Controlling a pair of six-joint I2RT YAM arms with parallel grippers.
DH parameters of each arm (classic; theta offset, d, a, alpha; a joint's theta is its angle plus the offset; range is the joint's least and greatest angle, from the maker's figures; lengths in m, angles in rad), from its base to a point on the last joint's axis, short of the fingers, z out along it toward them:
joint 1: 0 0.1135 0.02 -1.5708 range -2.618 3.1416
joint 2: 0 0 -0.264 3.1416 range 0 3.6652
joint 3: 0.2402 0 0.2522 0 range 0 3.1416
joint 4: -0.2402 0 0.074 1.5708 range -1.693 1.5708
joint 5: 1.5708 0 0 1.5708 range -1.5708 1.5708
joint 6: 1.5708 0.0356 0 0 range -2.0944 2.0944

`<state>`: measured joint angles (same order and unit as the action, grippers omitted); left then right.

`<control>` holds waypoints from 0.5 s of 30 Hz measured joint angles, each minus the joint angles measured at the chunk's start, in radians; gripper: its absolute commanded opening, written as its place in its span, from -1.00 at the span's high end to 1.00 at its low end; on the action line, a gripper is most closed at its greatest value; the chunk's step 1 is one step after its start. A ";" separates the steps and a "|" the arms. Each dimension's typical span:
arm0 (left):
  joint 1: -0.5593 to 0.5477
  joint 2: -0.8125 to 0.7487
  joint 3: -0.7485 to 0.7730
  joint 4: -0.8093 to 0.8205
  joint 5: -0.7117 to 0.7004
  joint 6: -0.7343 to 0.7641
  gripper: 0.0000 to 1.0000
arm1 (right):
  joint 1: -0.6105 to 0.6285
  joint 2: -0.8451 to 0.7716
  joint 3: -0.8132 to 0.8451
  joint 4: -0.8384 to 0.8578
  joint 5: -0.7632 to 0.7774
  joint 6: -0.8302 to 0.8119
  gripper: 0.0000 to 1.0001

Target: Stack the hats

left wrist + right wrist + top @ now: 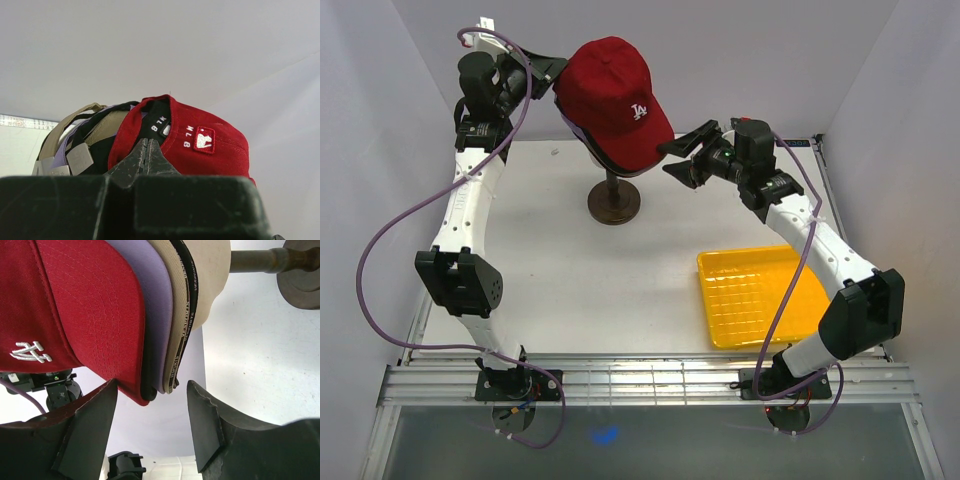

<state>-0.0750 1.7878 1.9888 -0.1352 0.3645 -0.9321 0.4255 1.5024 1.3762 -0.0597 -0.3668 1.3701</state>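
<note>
Tray [750,300]: yellow, nearest, beside my right arm.
Right gripper [672,158]: fingers spread wide, holding nothing, at the brim tips.
Hats [615,95]: stacked on the head [212,275], on its stand [613,195]. Red cap [75,300] outermost; lavender cap [150,300] and tan cap [167,315] nested under it.
Left gripper [146,142]: fingers pressed together at the red cap's back edge; can't tell if fabric is caught.

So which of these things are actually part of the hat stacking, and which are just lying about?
Job: red LA cap, lavender cap, tan cap, black cap, mannequin head and stand under the caps.
Not the job: yellow tray.
</note>
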 measured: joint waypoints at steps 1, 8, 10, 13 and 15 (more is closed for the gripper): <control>0.000 0.000 0.000 0.000 0.000 0.000 1.00 | 0.000 0.001 0.003 -0.004 0.000 -0.003 -0.26; 0.001 0.000 0.004 -0.008 -0.003 0.003 1.00 | 0.000 0.010 0.025 -0.025 0.000 -0.022 -0.29; 0.002 0.000 0.012 -0.021 -0.005 0.008 1.00 | 0.000 0.010 0.032 -0.031 0.002 -0.026 -0.30; 0.006 0.000 0.026 -0.036 -0.006 0.012 0.90 | -0.001 0.010 0.049 -0.047 0.002 -0.034 -0.32; 0.011 0.000 0.037 -0.046 -0.006 0.016 0.76 | -0.003 0.010 0.062 -0.050 0.002 -0.038 -0.35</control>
<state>-0.0639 1.7874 2.0254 -0.1814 0.3580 -0.9165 0.4225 1.5120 1.4384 -0.1093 -0.3649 1.3319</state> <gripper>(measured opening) 0.054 0.664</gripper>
